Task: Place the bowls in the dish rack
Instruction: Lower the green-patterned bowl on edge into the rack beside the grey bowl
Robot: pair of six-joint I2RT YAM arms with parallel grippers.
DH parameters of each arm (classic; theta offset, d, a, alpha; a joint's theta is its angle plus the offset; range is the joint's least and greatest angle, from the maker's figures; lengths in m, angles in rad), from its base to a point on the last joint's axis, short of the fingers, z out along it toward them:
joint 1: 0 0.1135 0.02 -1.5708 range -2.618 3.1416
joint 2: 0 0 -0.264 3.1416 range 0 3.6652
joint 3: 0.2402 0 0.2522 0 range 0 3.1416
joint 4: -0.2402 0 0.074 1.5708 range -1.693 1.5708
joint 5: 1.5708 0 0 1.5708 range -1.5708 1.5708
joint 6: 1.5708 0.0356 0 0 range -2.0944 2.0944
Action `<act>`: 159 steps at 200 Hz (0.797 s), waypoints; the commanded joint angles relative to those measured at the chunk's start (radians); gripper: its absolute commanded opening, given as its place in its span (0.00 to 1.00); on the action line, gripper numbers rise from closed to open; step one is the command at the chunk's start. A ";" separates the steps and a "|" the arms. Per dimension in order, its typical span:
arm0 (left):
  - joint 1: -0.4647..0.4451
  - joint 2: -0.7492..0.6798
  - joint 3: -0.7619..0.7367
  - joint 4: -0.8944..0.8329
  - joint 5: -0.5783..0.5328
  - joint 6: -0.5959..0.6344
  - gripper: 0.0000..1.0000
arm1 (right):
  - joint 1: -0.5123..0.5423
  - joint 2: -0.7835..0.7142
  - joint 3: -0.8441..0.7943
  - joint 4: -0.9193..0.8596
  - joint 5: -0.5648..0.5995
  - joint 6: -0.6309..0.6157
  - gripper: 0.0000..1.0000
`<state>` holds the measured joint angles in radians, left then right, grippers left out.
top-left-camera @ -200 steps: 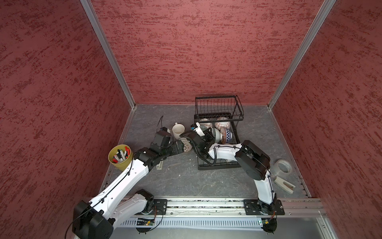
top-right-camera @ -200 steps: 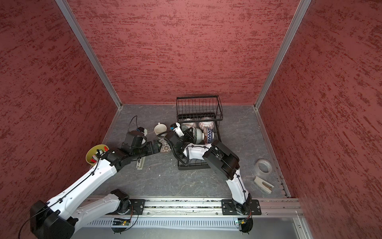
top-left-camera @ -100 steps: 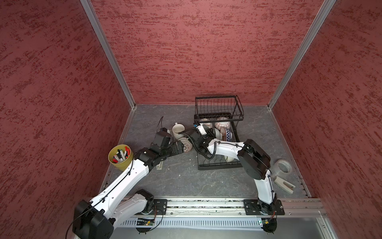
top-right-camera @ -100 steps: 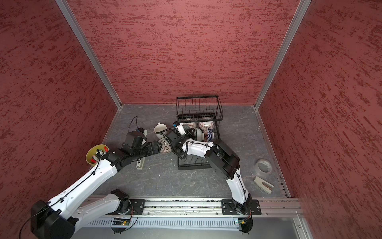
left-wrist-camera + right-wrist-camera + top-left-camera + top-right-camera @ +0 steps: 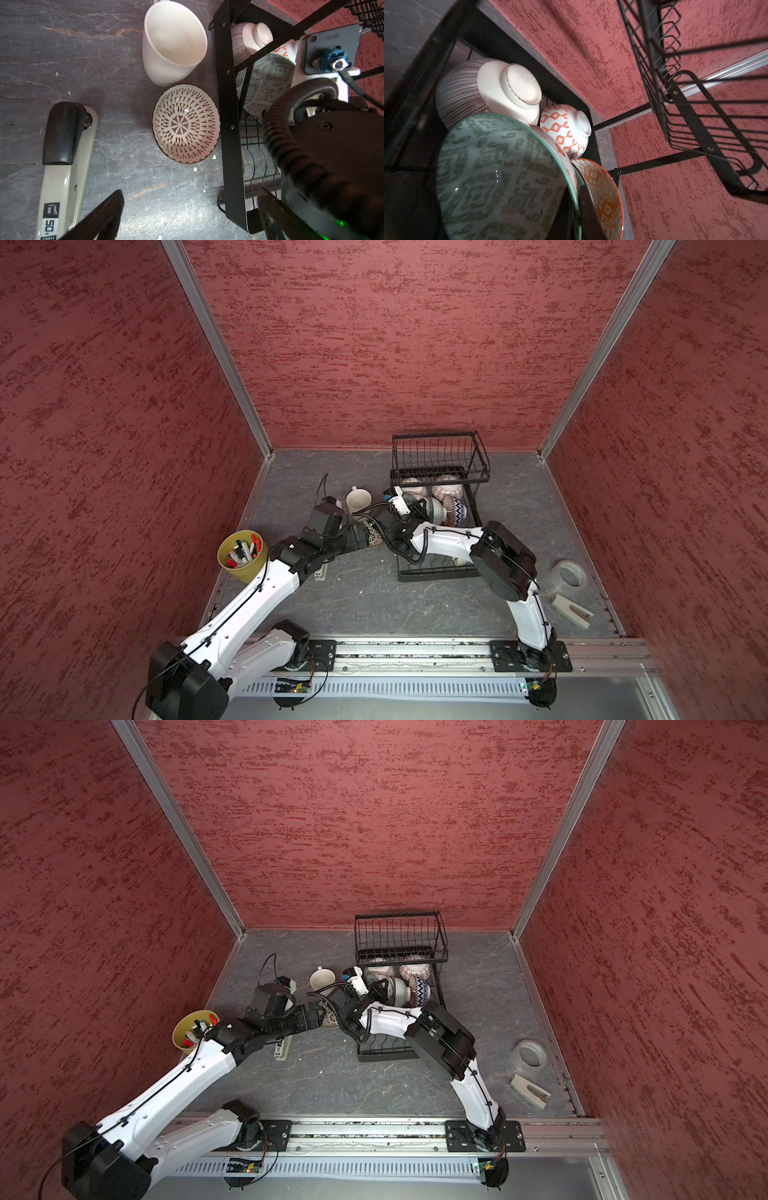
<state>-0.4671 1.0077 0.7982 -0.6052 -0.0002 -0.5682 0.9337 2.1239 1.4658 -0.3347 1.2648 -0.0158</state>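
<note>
While the right claw [image 5: 576, 199] pinches a green bowl [image 5: 496, 176] — left claw [image 5: 190, 197] gapes.

Cream mug [image 5: 358, 501] upright; stapler [image 5: 62, 166] near yellow marker pot [image 5: 243, 556]; tape roll [image 5: 569, 576] well apart.

Brown-patterned bowl [image 5: 185, 124]: mug [image 5: 173, 41] and dish rack [image 5: 230, 124] frame crowd two sides; toward stapler [image 5: 64, 166], open tabletop [image 5: 128, 166].
</note>
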 commanded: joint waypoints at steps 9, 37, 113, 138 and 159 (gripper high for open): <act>0.007 -0.007 -0.015 0.017 0.000 0.002 1.00 | 0.029 0.052 0.023 -0.033 -0.100 0.002 0.17; 0.009 -0.008 -0.019 0.018 0.002 0.003 1.00 | 0.033 0.058 0.039 -0.052 -0.107 0.014 0.22; 0.013 -0.007 -0.017 0.023 0.007 0.002 1.00 | 0.032 0.033 0.050 -0.107 -0.113 0.068 0.43; 0.013 -0.006 -0.012 0.021 0.008 0.002 1.00 | 0.033 0.018 0.050 -0.113 -0.116 0.077 0.47; 0.013 -0.008 -0.012 0.019 0.009 0.003 1.00 | 0.034 0.011 0.051 -0.121 -0.118 0.083 0.51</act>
<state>-0.4591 1.0069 0.7834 -0.6159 -0.0002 -0.5682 0.9546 2.1471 1.4971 -0.4149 1.1870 0.0311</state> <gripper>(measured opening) 0.996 0.496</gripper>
